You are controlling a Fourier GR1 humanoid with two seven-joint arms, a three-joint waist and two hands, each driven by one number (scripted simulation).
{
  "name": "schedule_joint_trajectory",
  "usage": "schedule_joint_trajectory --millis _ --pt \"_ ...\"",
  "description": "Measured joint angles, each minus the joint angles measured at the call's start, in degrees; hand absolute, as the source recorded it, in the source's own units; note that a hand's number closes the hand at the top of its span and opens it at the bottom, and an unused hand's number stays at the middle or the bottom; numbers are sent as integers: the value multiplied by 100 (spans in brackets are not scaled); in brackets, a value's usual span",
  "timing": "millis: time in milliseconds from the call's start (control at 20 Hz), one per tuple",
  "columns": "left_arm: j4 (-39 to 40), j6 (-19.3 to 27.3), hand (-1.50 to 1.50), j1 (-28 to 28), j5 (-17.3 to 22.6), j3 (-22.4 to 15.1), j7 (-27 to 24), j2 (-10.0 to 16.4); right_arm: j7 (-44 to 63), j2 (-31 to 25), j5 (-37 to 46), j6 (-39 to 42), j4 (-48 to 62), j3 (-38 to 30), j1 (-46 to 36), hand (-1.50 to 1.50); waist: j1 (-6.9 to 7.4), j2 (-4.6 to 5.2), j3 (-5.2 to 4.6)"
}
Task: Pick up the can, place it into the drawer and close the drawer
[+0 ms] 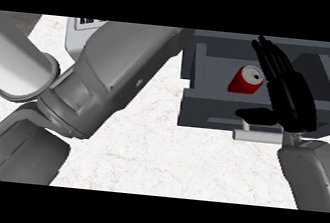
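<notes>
The small red metal can [245,80] lies inside the open grey box drawer [205,107] at one o'clock. The black right hand [295,103] hangs straight-fingered just beside it, holding nothing. Likely light, rigid and slick; grip its round side.

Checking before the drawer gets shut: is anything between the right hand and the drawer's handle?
Nothing visible does. The open right hand is right beside the handle on the drawer front, and the can lies inside.

Dark marks on white panel [89,23] unreadable.
</notes>
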Motion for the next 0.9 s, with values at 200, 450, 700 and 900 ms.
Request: schedule_joint_trajectory --millis 200,450,700,900 --pt "-159 -54 -150 156 -50 27 52 97 -222 220 390 -506 1060 37 -453 -150 91 -33 -1" --pt "-324 -125 -150 268 -144 32 228 317 -451 445 743 -1223 2397 -115 -1082 -150 161 -43 -1" --pt "-584 -186 -150 417 -223 13 454 526 -451 633 1088 -2044 3584 -347 -1726 -150 257 -54 -2" --pt "-899 -214 -150 700 -295 -49 562 644 -496 635 1189 -2545 4391 -610 -2310 -150 352 -54 -1"
